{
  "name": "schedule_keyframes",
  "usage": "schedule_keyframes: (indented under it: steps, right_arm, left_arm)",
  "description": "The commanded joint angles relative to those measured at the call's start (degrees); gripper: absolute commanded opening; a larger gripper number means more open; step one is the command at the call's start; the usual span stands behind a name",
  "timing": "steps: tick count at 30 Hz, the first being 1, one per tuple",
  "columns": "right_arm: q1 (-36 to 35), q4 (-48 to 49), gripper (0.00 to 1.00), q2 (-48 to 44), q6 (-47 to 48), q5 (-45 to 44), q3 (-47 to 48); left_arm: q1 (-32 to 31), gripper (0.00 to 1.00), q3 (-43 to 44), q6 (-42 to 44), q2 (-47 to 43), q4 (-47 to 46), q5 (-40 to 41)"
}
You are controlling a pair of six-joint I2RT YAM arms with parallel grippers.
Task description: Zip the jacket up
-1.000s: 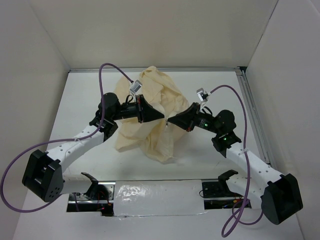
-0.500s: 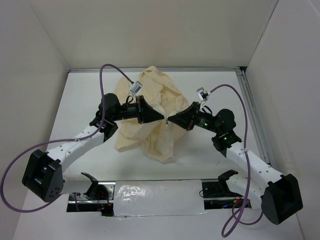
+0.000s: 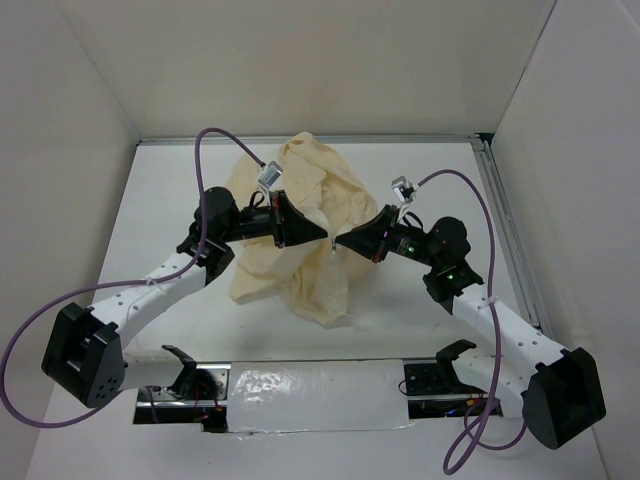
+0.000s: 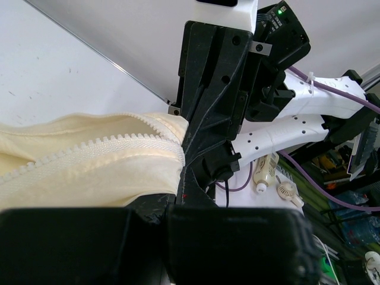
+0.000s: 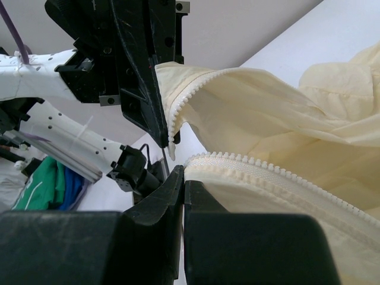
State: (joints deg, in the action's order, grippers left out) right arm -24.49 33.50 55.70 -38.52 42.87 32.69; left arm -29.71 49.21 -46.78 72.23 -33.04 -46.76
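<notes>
The pale cream-yellow jacket (image 3: 300, 220) lies crumpled on the white table and is lifted at the middle between my two grippers. My left gripper (image 3: 322, 236) is shut on one zipper edge of the jacket (image 4: 101, 155), its teeth running along the top. My right gripper (image 3: 342, 241) is shut on the other zipper edge (image 5: 249, 172), with a row of white teeth leading away to the right. The two grippers face each other, tips nearly touching. The end of the left-held zipper edge (image 5: 173, 122) hangs just in front of my right fingers.
White walls close in the table (image 3: 420, 300) at back and sides. A metal rail (image 3: 505, 230) runs along the right edge. Purple cables (image 3: 205, 170) loop over both arms. The arm bases and a foil-covered strip (image 3: 310, 390) sit at the near edge.
Both grippers have barely moved, keeping hold of the zipper edges. The jacket has barely shifted.
</notes>
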Motion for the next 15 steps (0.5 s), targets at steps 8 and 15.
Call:
schedule_keyframes:
  steps: [8, 15]
  right_arm:
    - [-0.56, 5.88, 0.00, -1.03, -1.99, 1.95, 2.20]
    - [-0.73, 4.91, 0.00, -1.74, -2.08, 0.29, 2.20]
  left_arm:
    - [-0.17, 0.00, 0.62, 0.64, -0.60, -3.17, -0.61]
    - [-0.26, 0.00, 0.62, 0.73, -0.77, -3.79, -1.66]
